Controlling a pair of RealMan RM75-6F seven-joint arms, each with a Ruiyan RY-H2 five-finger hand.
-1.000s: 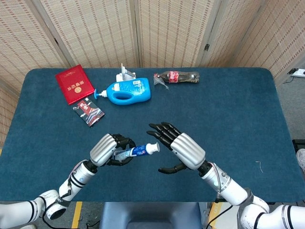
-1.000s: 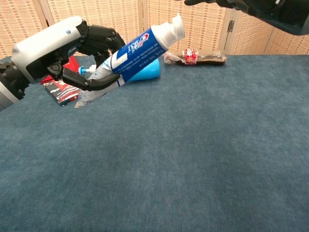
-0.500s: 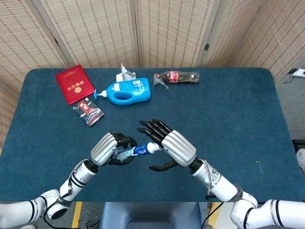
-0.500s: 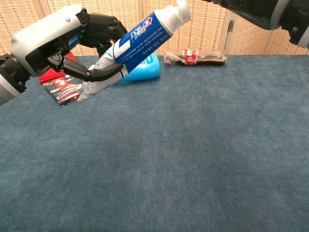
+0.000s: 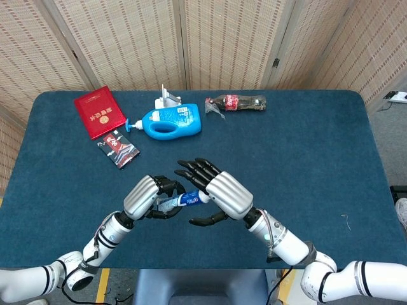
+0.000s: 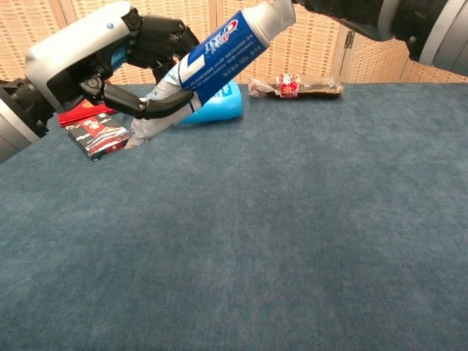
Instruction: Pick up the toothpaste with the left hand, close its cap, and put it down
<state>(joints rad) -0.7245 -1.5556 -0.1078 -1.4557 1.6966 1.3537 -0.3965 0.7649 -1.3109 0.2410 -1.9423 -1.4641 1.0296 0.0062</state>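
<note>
— Toothpaste tube [image 5: 181, 201]?
— Gripped in the left hand [image 5: 147, 197], lifted clear of the blue table [image 5: 305, 146], tilted with the white cap end up and toward the right hand [image 5: 219, 192]. Crimped tail sticking out below the fingers in the chest view.
— Right hand?
— Spread, grasping nothing, hovering just over the cap end. Covers only part of the cap [image 6: 274, 13] from the head camera. In the chest view only a dark edge of it seen at the top, right beside the cap; touching or not, cannot tell.
— Cap closed?
— Cannot tell from either view.
— Anything else on the table?
— All along the far side, well apart from both hands. Blue detergent jug [image 5: 172, 121] lying on its side, spout to the left. Small white object [image 5: 168, 99] just behind it, too small to make out. Red booklet [image 5: 99, 112] at the far left, flat. Dark packet [image 5: 118, 149] with red print just in front of the booklet. Clear plastic bottle [image 5: 236, 102] with a red label lying on its side, right of the jug.
— Anything between the hands and those?
— Only bare table. From the chest camera, tube and left hand overlap the jug and booklet.
</note>
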